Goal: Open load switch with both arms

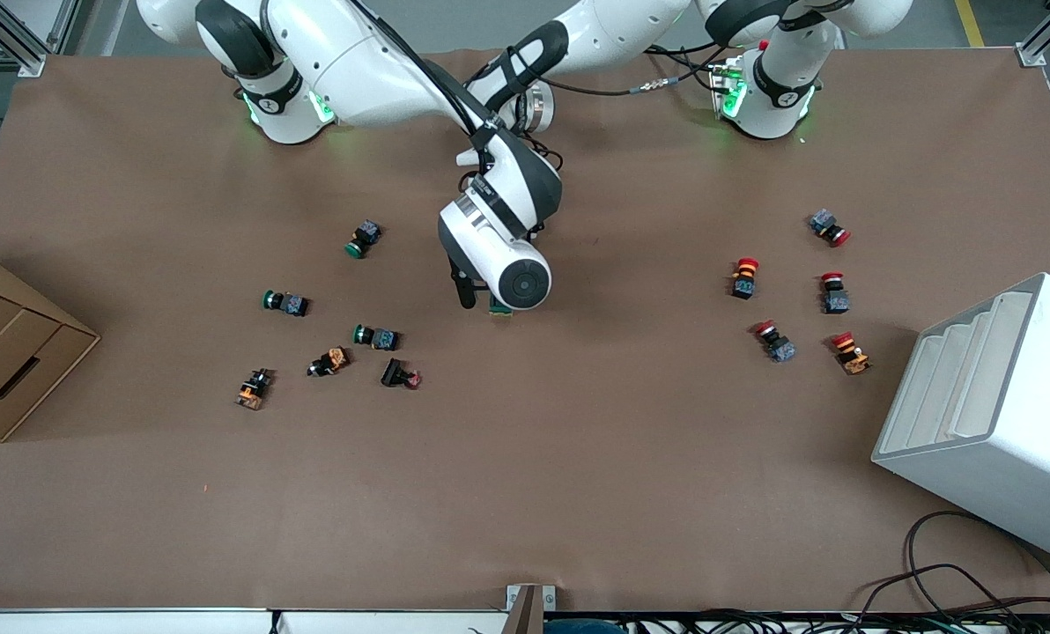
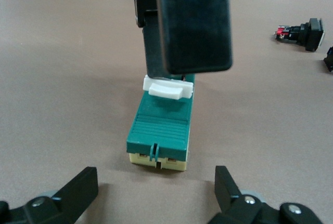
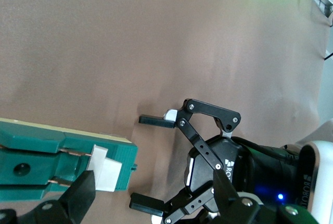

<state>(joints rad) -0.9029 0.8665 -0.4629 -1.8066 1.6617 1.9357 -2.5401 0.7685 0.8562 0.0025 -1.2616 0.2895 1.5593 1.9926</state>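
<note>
Gripping load switch [image 2: 160, 125] lever end, right hand [image 2: 171, 76], left hand [image 3: 156, 161] open nearby

Both arms [image 1: 375, 62] are glossy white with black joint bands, green-lit bases, black cables (strapped along the links) and black screw-jointed grippers with "ROBOT" lettering.

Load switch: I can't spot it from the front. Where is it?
The load switch lies mid-table, mostly hidden under the right gripper at its white lever end, with the open left gripper off that same end.

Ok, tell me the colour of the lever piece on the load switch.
White, on the dark-green load switch; its lever piece shows best in the left wrist view.
</note>
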